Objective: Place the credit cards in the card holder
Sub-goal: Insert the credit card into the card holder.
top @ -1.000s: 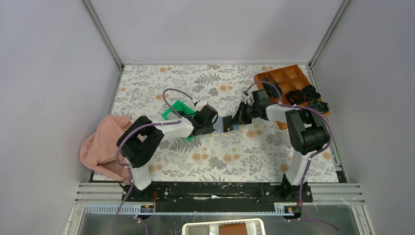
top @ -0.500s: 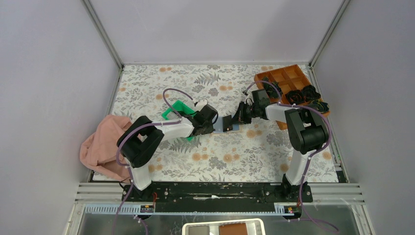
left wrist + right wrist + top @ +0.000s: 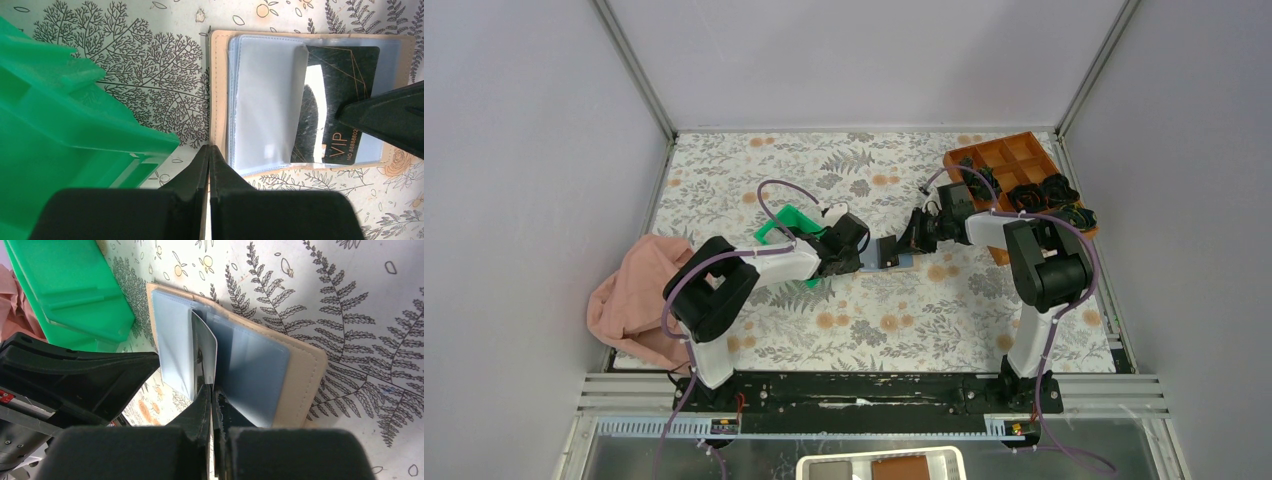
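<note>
Our right arm point(image 3: 1044, 262) has crept slightly left since a second ago; the card holder point(image 3: 892, 250) lies open as before, with the green tray point(image 3: 789, 225) crowding its left side. Our right gripper point(image 3: 211, 390) pinches a credit card point(image 3: 205, 352) between its sleeves, and our left gripper point(image 3: 208, 155), clenched shut, grips the holder's left edge. Only the left wrist view shows the card's VIP lettering.

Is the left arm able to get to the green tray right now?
Probably yes. The green tray lies right beside the left gripper, and nothing sits between them. Its jaws are shut, though, so it would likely have to open them first.
</note>
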